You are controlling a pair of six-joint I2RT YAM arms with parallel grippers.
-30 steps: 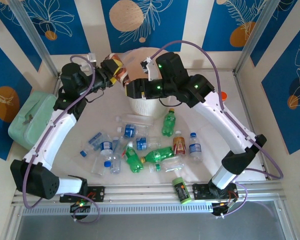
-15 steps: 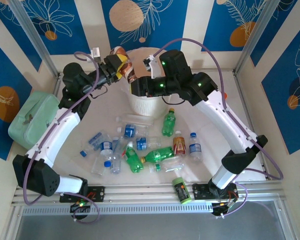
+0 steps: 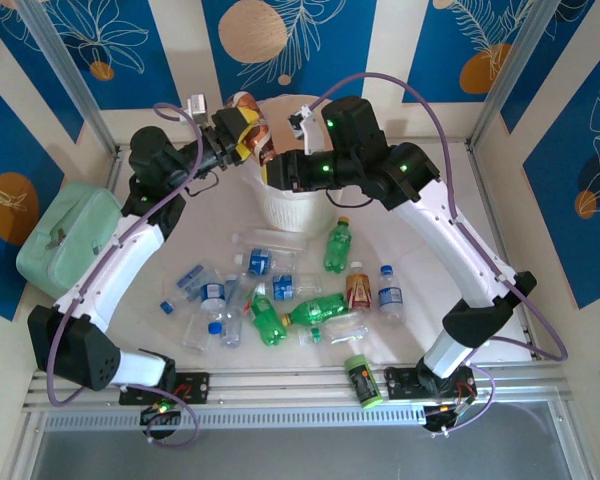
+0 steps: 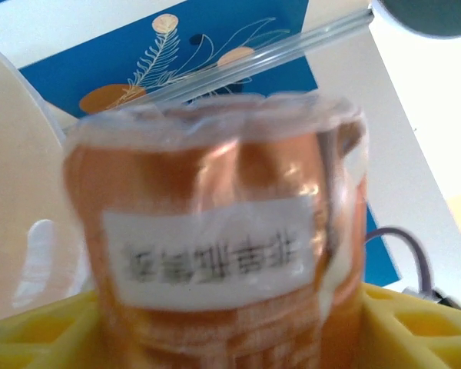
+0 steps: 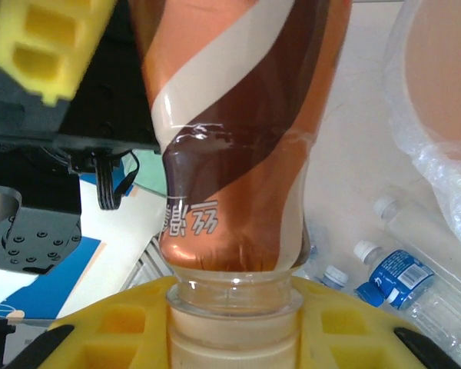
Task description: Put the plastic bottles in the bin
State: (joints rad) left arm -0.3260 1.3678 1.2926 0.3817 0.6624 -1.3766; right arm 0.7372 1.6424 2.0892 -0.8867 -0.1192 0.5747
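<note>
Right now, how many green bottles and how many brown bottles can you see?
Green bottles: 3
Brown bottles: 2 (one of them held up)
Total: 5

brown bottle (image 5: 230,138) now seemingly in right gripper (image 5: 234,311)
</note>
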